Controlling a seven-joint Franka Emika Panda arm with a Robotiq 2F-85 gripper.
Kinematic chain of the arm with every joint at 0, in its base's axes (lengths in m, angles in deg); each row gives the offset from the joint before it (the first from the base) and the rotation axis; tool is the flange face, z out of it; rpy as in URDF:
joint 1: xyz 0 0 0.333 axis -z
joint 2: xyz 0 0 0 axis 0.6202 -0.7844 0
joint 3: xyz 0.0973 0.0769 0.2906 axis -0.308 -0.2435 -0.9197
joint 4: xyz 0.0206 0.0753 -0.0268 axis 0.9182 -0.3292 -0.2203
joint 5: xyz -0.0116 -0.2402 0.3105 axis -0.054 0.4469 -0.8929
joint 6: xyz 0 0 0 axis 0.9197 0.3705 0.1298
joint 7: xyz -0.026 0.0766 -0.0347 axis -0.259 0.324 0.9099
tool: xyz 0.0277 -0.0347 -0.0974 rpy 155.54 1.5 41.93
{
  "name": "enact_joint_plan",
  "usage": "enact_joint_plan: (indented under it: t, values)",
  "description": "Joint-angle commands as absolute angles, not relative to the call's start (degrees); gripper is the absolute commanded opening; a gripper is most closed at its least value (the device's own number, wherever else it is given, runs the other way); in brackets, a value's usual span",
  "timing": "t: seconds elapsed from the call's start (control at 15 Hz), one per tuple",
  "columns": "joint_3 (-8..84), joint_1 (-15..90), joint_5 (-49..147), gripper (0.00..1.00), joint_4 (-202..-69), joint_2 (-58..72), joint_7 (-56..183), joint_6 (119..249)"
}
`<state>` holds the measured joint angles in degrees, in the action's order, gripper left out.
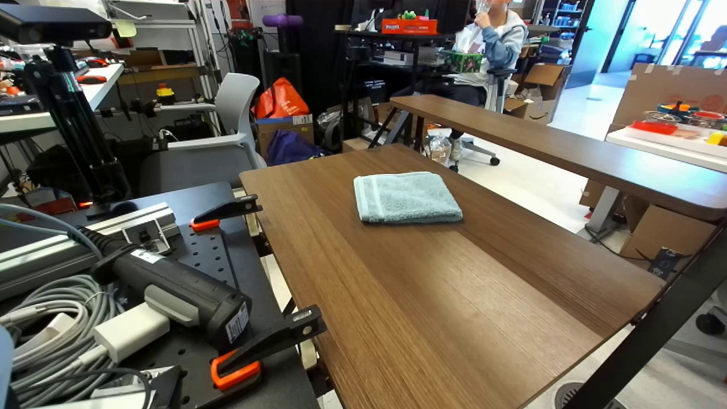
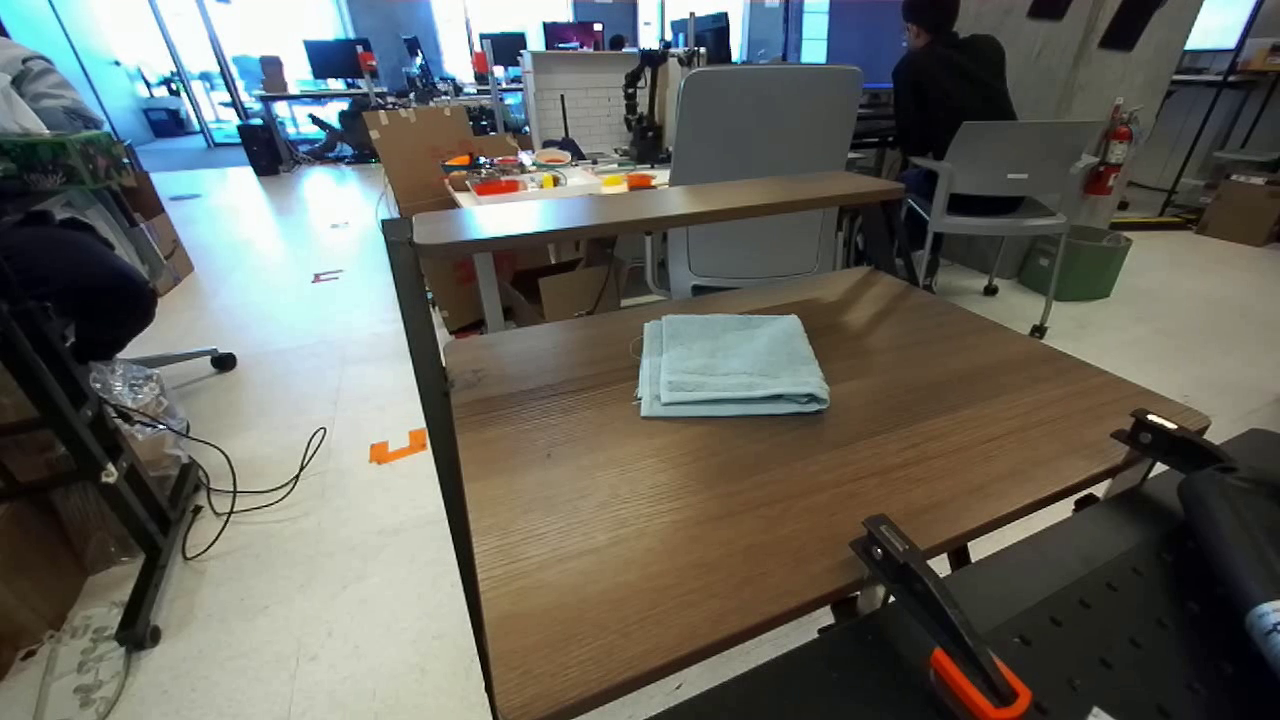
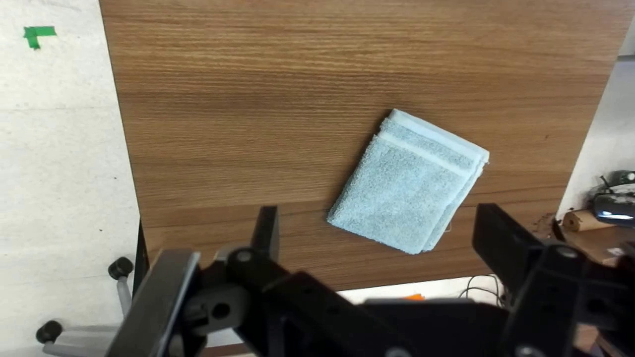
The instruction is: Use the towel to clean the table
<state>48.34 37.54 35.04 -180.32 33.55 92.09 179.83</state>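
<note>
Wrist view looks down on table (image 3: 297, 148); both exterior views slantwise.

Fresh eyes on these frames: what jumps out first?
Probably the folded pale-blue towel, bright against the brown table in all three views. Next, the open black gripper in the lower part of the wrist view. Then the nearer orange-and-black clamp at the dark bench's edge, in an exterior view.

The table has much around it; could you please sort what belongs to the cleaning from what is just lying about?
For the job: blue towel, brown table beneath it, open gripper.

Apparently just lying about: coiled cable, white adapter, orange bag, purple fabric.
</note>
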Motion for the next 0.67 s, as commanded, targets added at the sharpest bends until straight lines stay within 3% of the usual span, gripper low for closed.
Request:
enact_joint_plan:
  t: [0.0,0.33,0.4,0.6]
  values:
    - [45.1,38.5,31.8,1.00,-178.2,20.3,87.6,190.8]
    - [40.0,39.2,34.4,1.00,-170.8,1.0,76.3,193.6]
    - [39.9,40.5,34.7,1.00,-176.3,8.5,78.5,193.3]
    - [38.7,40.8,34.8,1.00,-174.9,4.9,77.8,193.7]
